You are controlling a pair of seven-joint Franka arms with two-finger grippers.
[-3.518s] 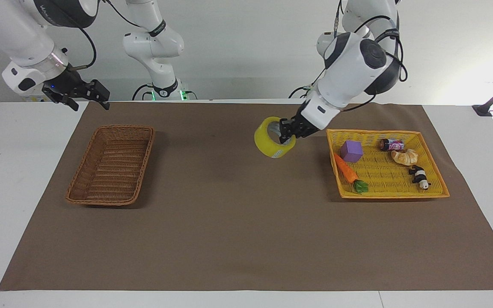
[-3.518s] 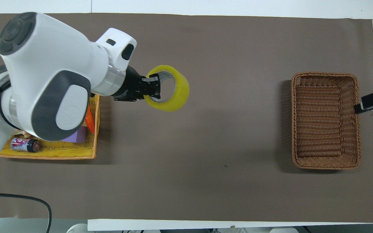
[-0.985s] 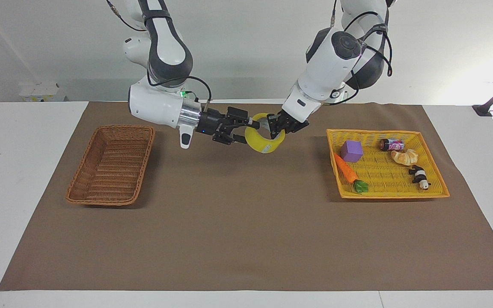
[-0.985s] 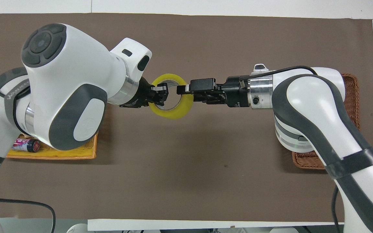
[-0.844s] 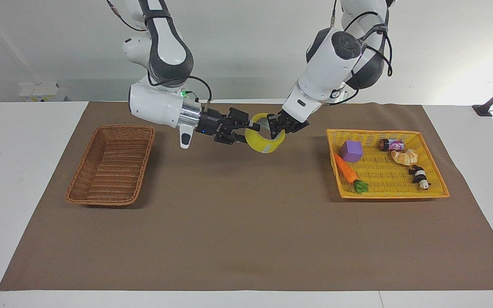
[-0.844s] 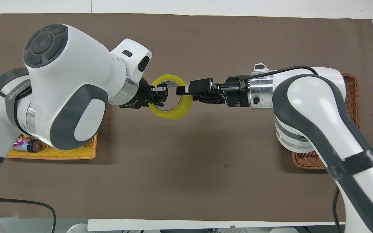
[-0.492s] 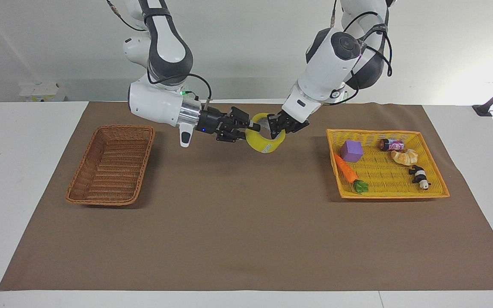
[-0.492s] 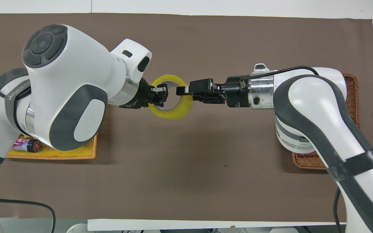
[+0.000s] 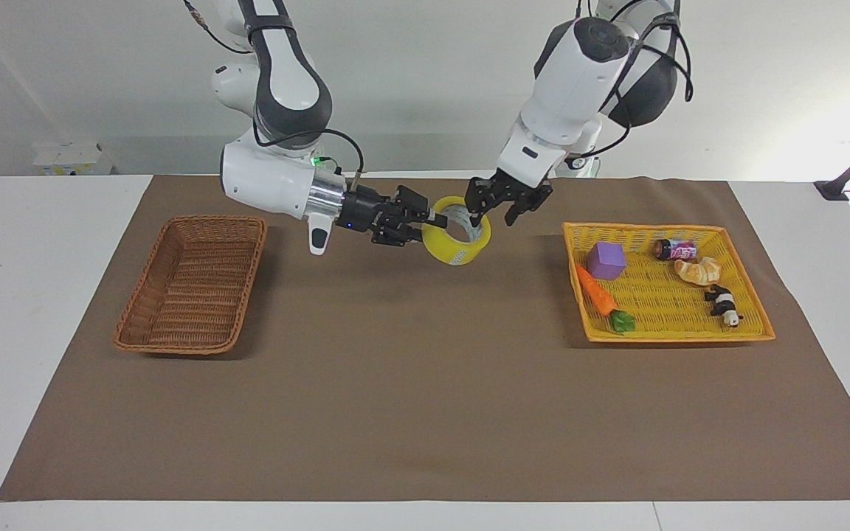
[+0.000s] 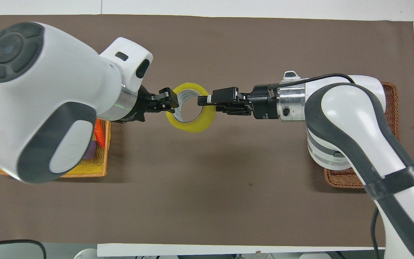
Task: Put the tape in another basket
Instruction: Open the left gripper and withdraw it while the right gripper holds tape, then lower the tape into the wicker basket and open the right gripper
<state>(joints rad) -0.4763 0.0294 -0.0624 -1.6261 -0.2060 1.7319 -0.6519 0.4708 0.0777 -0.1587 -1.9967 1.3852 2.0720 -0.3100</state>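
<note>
Above the mat, right claw grips tilted tape.

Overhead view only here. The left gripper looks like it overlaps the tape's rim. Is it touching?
Observer: Perhaps. The left gripper is open and sits at the tape's rim, letting go of it.
Operator: Is the tape resting on anything?
Observer: No. The right gripper is shut on its rim and holds it up off the mat.
Operator: The right arm hides the wicker basket. Anything in it?
Observer: Nothing shows inside it.
</note>
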